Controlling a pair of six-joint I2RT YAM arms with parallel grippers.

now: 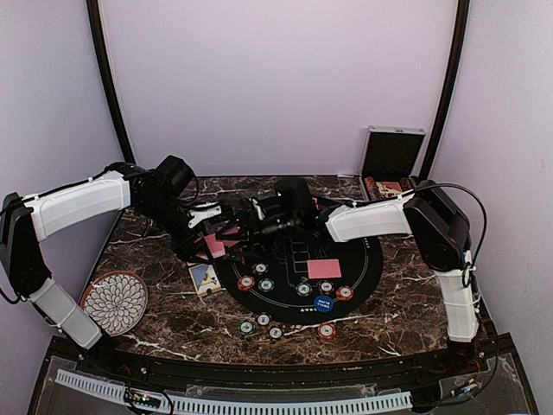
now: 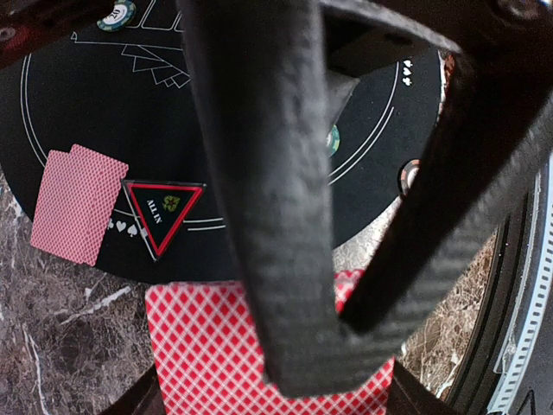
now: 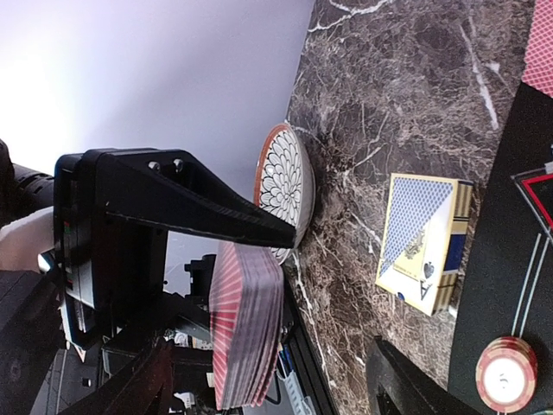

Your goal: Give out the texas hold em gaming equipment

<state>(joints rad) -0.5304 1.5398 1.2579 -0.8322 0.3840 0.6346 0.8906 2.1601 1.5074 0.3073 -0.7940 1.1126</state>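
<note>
**Tech A:** Jaws status? Left gripper [image 2: 333,346] is clamped on the deck of red-backed cards [image 3: 246,324], held above the black mat [image 1: 363,268]'s left edge. Right gripper [image 1: 259,212]: empty.

**Tech B:** Right fingers lie just beside the deck, broadside on. Chip case [image 1: 390,164] stands open, far right; plate [image 1: 114,301] holds nothing.

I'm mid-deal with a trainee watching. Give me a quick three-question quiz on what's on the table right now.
1. True or false: the case is shut.
2. The deck is: A) lying on the mat, B) on the plate, C) held above the table.
3. Fill in: the triangle marker reads ____.
Key: 1 false, its lid stands open; 2 C; 3 ALL IN.
</note>
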